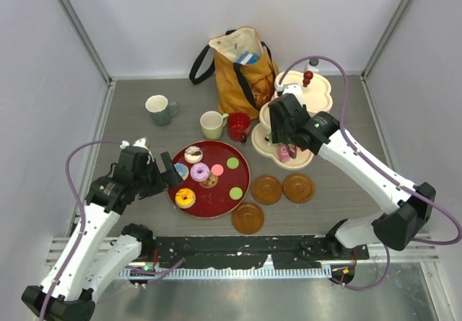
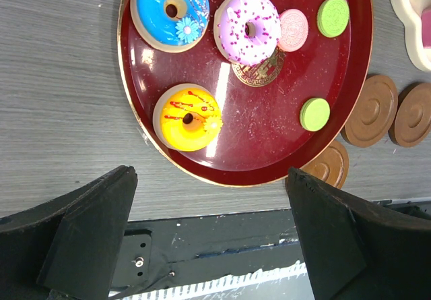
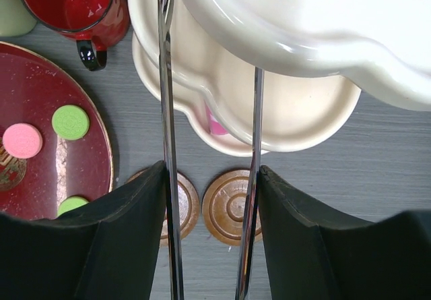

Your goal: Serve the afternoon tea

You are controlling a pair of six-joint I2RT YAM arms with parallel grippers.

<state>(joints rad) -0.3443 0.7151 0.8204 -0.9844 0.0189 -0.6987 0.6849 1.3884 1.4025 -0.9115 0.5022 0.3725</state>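
The cream three-tier stand [image 1: 321,90] stands at the back right. A pink treat [image 1: 284,155] lies on its bottom tier and also shows in the right wrist view [image 3: 214,123]. My right gripper [image 1: 285,130] [image 3: 212,168] hovers at the stand's left side, part open around metal tongs [image 3: 166,111] whose blades reach under the tiers. Yellow [image 2: 188,116], blue [image 2: 170,10] and purple [image 2: 248,25] donuts, a pink macaron [image 2: 293,30] and green macarons [image 2: 314,113] lie on the big red tray [image 2: 269,138]. My left gripper [image 1: 170,169] [image 2: 210,175] is open and empty above the tray's near-left edge.
Grey-green [image 1: 157,109], pale green [image 1: 211,125] and red [image 1: 238,126] mugs stand behind the tray. Three brown saucers [image 1: 266,189] [image 1: 298,187] [image 1: 247,218] lie right of the tray. The mustard tote bag [image 1: 242,65] stands at the back. A black rail [image 2: 222,239] runs along the near edge.
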